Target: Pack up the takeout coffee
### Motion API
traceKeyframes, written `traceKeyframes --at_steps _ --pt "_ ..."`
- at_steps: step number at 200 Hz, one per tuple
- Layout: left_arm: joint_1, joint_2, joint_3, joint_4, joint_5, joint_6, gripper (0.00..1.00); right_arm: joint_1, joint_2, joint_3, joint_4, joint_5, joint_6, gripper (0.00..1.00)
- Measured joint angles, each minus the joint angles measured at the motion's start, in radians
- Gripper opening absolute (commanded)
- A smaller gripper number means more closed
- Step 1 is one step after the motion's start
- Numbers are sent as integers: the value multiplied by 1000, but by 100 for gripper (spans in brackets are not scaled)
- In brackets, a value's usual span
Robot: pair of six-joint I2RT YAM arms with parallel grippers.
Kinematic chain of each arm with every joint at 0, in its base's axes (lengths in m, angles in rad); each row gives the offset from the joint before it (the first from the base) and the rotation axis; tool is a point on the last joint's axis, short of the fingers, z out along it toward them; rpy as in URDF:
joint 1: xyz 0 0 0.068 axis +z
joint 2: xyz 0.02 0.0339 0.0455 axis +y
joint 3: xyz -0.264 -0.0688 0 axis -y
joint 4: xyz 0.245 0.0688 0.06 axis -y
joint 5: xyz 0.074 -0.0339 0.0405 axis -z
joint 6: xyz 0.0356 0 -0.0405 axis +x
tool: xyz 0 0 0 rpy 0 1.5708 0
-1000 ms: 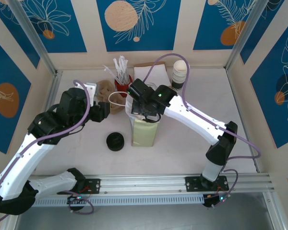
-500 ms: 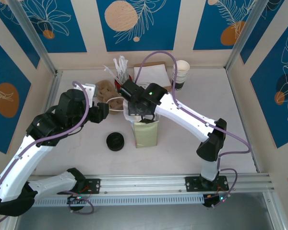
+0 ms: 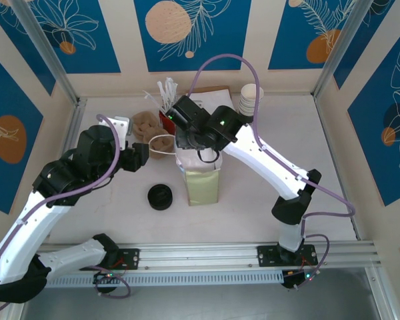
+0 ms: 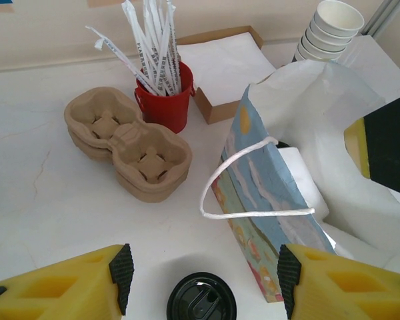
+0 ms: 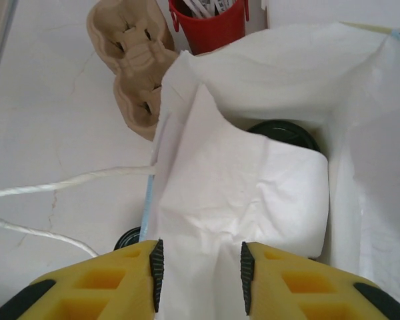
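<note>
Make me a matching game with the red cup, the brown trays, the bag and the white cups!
Things:
1. red cup
2. brown trays
3. paper bag
4. white cups

Clues:
A. has a white string handle
B. stacked in a tower
C. full of wrapped straws
D. cardboard with two hollows, beside the red cup

Pairs: 1-C, 2-D, 3-A, 4-B
</note>
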Motion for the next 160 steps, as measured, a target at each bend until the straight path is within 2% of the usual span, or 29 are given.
traceKeyframes --at_steps 110,142,160 --pt "0 -2 -5 1 -31 0 63 15 -109 -126 117 -76 -39 38" --pt "0 -16 -29 16 -79 10 64 12 -223 -179 181 -68 -96 46" --pt "0 -30 -56 45 -116 29 71 -2 -314 -250 226 -54 -137 50"
